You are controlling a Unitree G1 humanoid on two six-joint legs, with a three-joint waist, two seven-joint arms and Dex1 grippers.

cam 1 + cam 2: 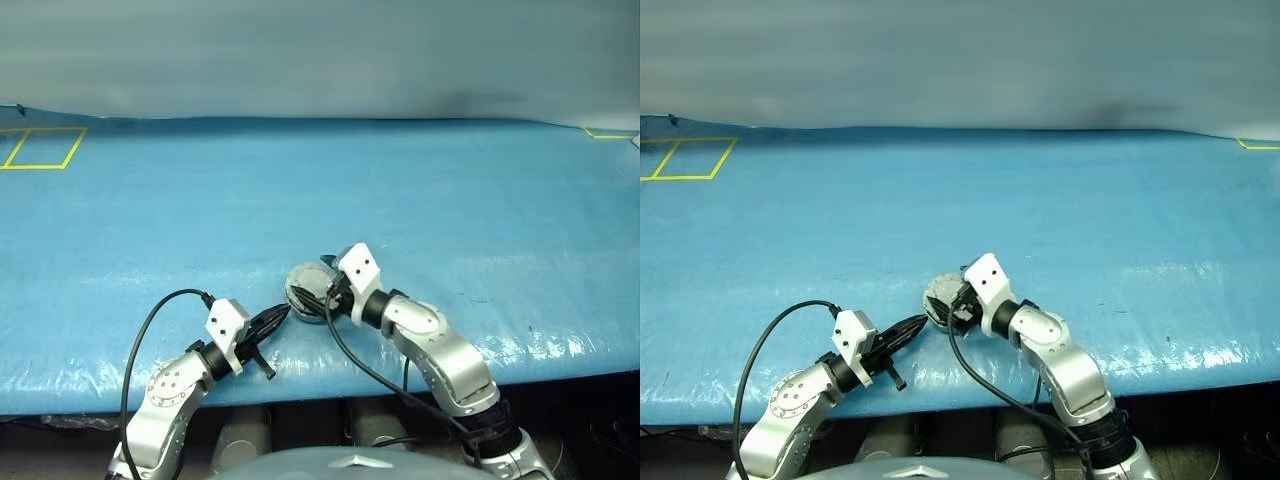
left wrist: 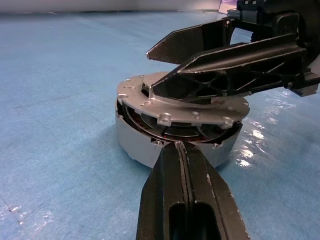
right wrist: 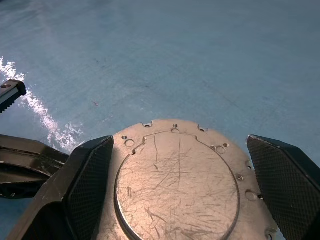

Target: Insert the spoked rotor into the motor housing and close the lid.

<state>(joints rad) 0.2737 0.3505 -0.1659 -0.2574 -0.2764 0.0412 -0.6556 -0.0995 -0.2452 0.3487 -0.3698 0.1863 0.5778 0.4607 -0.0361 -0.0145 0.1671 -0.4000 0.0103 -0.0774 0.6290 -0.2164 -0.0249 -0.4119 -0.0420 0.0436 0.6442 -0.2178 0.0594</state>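
The lid (image 2: pixel 182 107) sits on the housing (image 2: pixel 150 145) near the worktop's (image 1: pixel 400 200) front edge, slightly raised at the near side. The open right hand (image 3: pixel 180 185) straddles it; a sideways nudge could skew the lid or push the housing. The closed left hand (image 2: pixel 184 165) touches the housing's rim and could wedge under the lid. One housing, one lid, two hands.

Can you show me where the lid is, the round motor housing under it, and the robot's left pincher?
lid (image 3: pixel 177 187): right wrist view, middle of its scratched silver top.
motor housing (image 2: pixel 131 142): left wrist view, its plain grey side wall.
left gripper (image 2: pixel 183 150): left wrist view, tip of its shut jaws.
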